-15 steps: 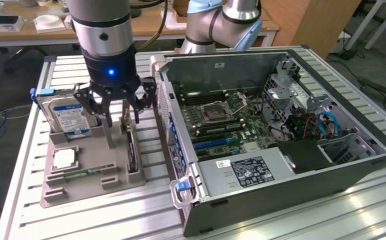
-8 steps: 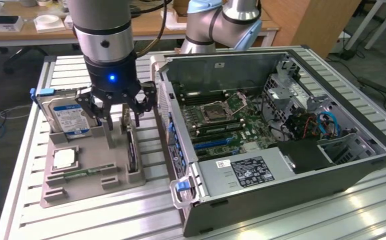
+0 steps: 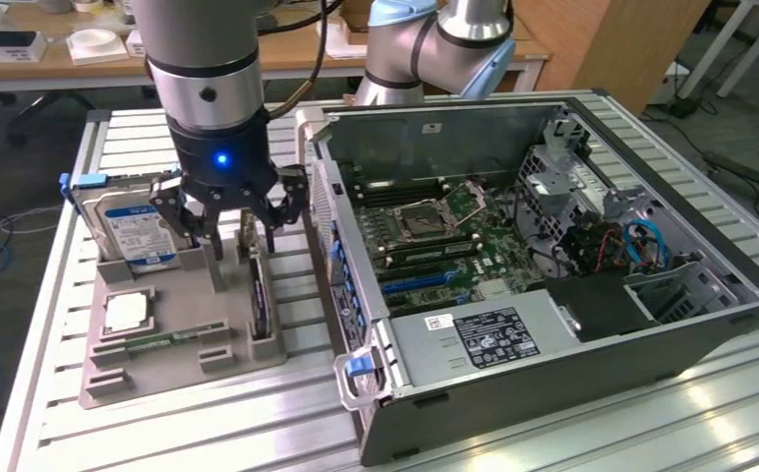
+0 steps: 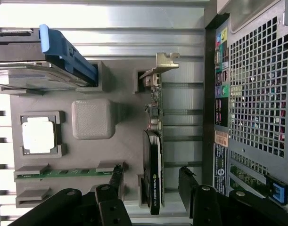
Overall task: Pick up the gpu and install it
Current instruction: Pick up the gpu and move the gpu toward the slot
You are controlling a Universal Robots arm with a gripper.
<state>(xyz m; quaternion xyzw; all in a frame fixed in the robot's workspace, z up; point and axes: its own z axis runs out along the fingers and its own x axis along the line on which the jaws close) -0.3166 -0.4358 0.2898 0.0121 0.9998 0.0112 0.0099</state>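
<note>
Your gripper (image 3: 238, 234) (image 4: 151, 173) hangs over the gray holder tray (image 3: 170, 369) (image 4: 89, 120) with its fingers (image 4: 187, 186) spread wide and nothing held between them. From the wrist view, one finger sits to each side of the gpu (image 3: 259, 287) (image 4: 154, 141). The gpu stands on edge in a slot along the tray's side nearest the open computer case (image 3: 524, 393) (image 4: 257, 94). Its black cooler is toward the gripper and its silver bracket (image 4: 161, 65) is at the tray's far end. You can't tell from either view whether the fingertips touch the card.

Also in the tray:
- A hard drive (image 3: 137, 228) (image 4: 45, 77) with a blue label stands upright at the back.
- A processor chip (image 3: 128, 313) (image 4: 38, 135) lies flat in its pocket.
- A memory stick (image 3: 170, 340) (image 4: 63, 173) lies near the front edge.

The tray rests on the slatted bench (image 3: 156, 433) (image 4: 134, 19), just beside the case.
</note>
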